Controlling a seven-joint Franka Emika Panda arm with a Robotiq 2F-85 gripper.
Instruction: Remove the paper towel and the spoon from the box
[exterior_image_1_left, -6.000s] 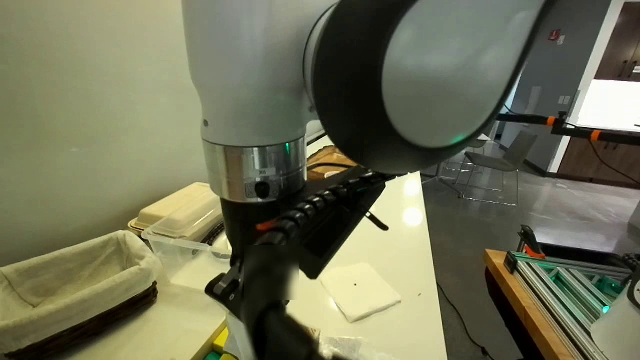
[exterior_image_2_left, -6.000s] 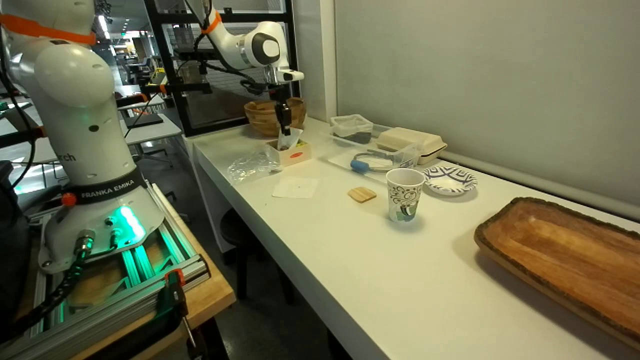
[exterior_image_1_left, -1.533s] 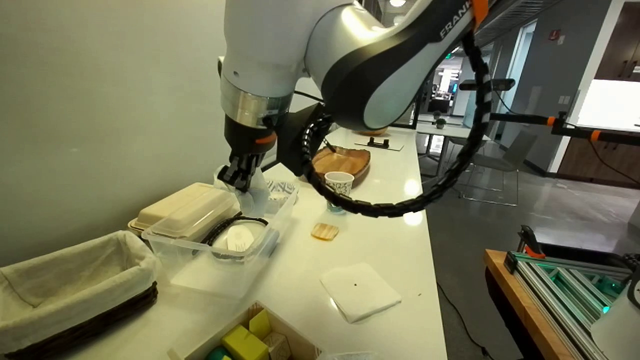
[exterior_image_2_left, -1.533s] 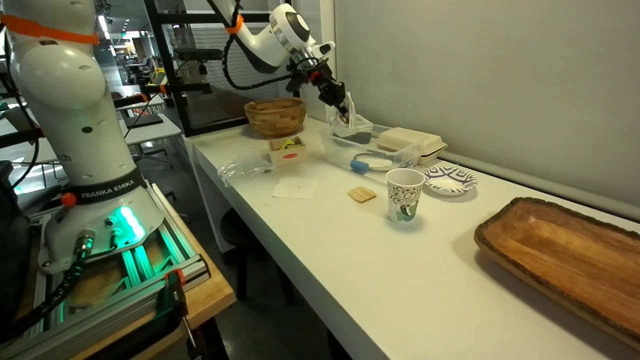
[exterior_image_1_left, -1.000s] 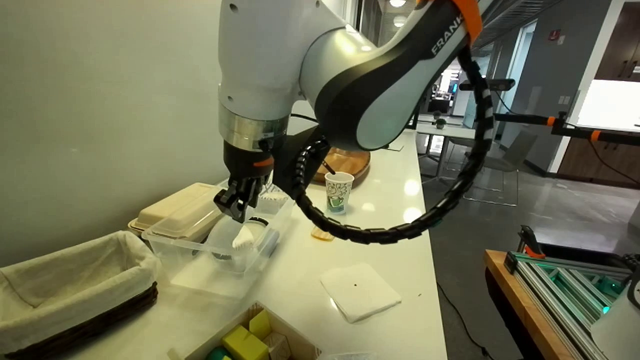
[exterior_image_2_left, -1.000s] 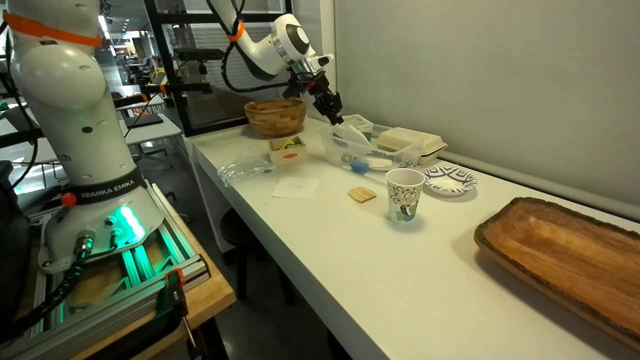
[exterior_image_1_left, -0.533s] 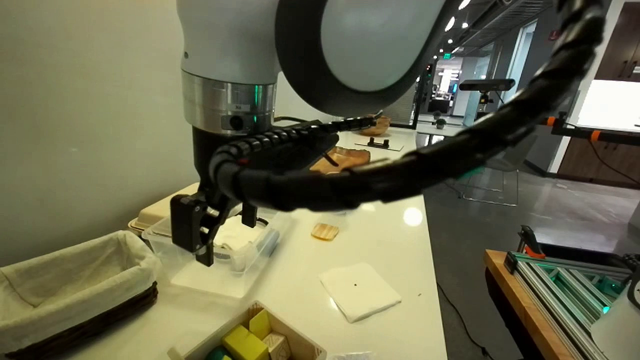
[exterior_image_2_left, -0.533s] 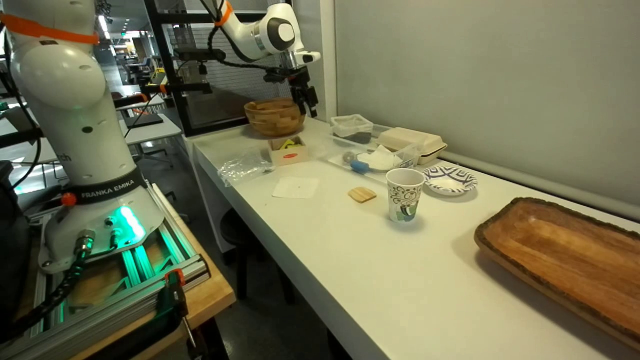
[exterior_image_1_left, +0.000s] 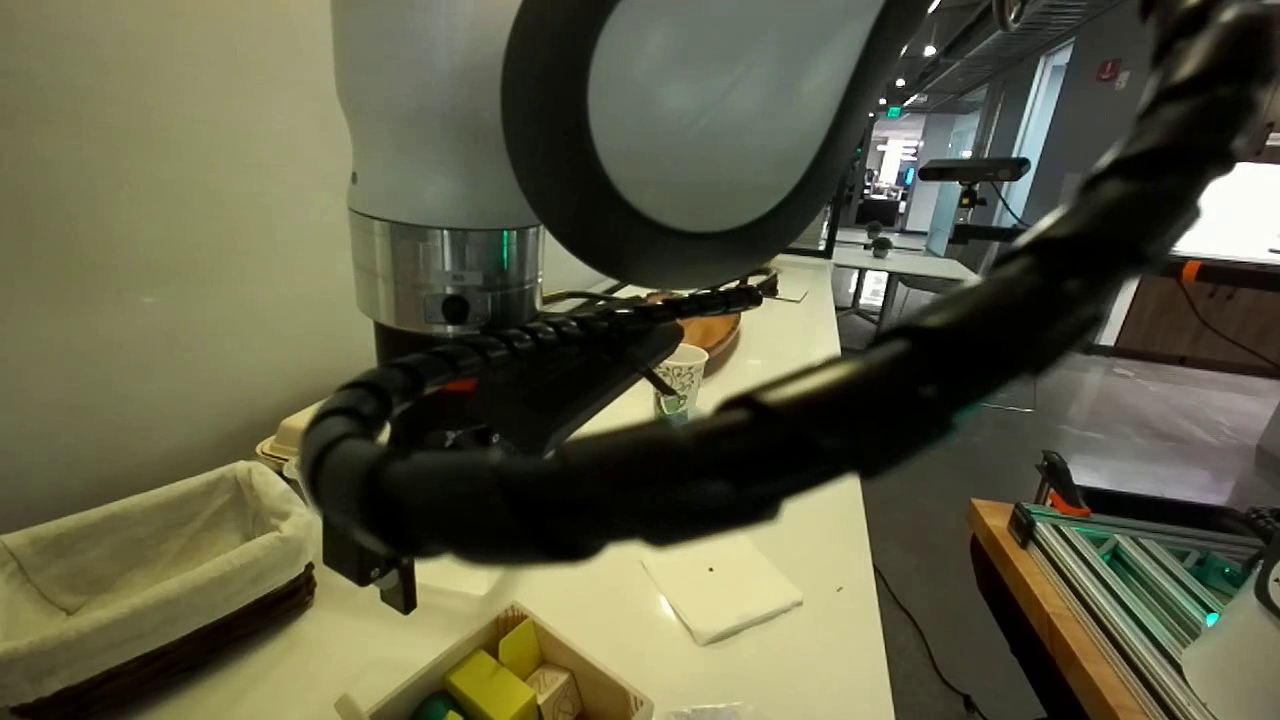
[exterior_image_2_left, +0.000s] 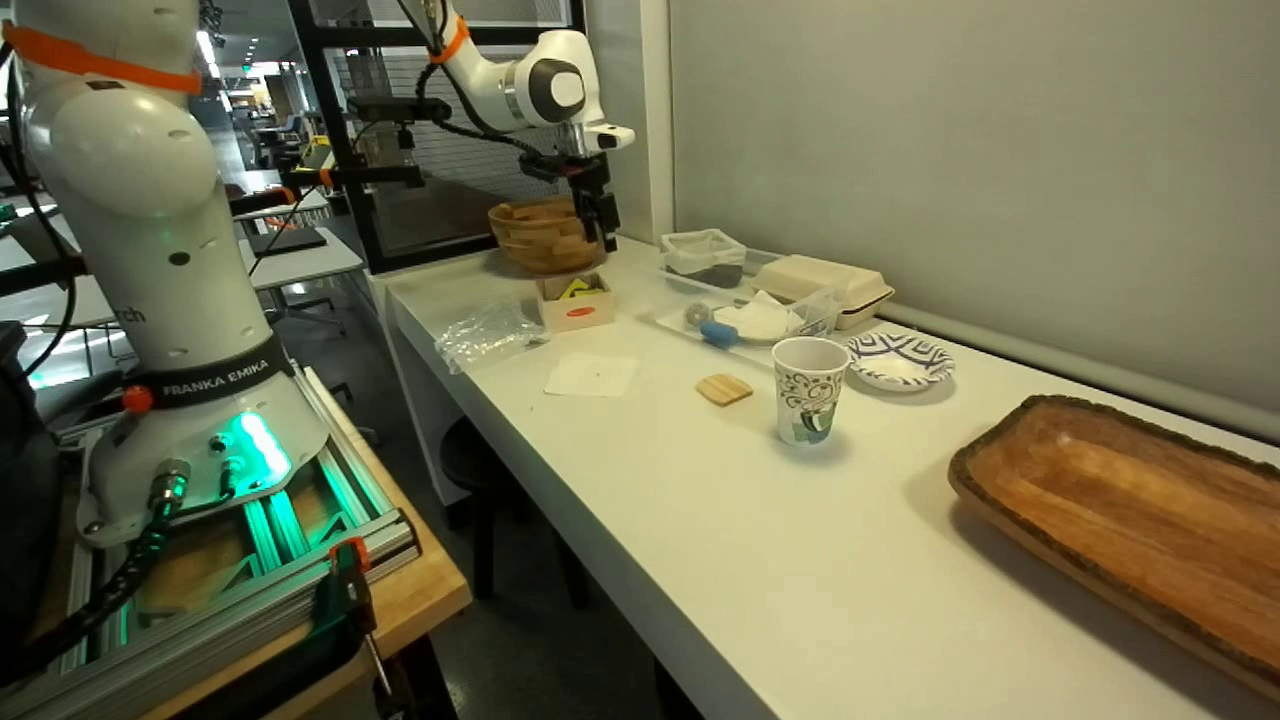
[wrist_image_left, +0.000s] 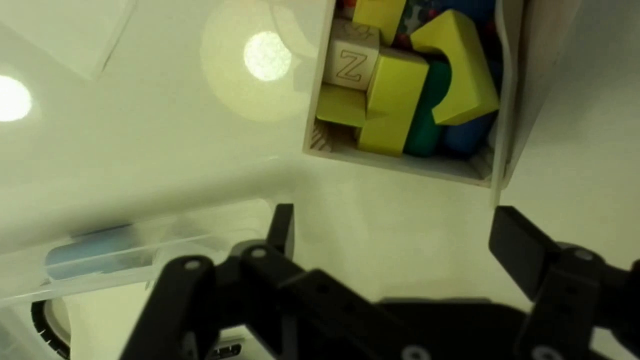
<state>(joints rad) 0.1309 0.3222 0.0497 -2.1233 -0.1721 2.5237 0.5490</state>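
The small tan box (exterior_image_2_left: 578, 314) holds yellow blocks, a pale letter block and green and blue pieces. Along one rim of the box (wrist_image_left: 420, 170) in the wrist view lies a slim pale strip that looks like the spoon (wrist_image_left: 504, 110); its end juts past the corner. The crumpled white paper towel (exterior_image_2_left: 765, 318) rests inside the clear plastic tub. My gripper (wrist_image_left: 392, 225) is open, its fingers wide apart with nothing between them, over the table between box and tub. In an exterior view the gripper (exterior_image_2_left: 601, 243) hangs just behind the box; a cable hides much of it elsewhere.
Beside the box stands the clear tub (exterior_image_2_left: 825, 310), with a clamshell container (exterior_image_2_left: 822, 288) behind it. A cloth-lined basket (exterior_image_1_left: 150, 560) is along the wall. Nearby are a square napkin (exterior_image_1_left: 725, 585), crinkled clear wrap (exterior_image_2_left: 490, 335), a wooden bowl (exterior_image_2_left: 545, 235) and a paper cup (exterior_image_2_left: 808, 395).
The paper towel, earlier gripped at the box, was carried over to the clear tub and let go there. My gripper has since opened wide, moved back toward the box and lowered.
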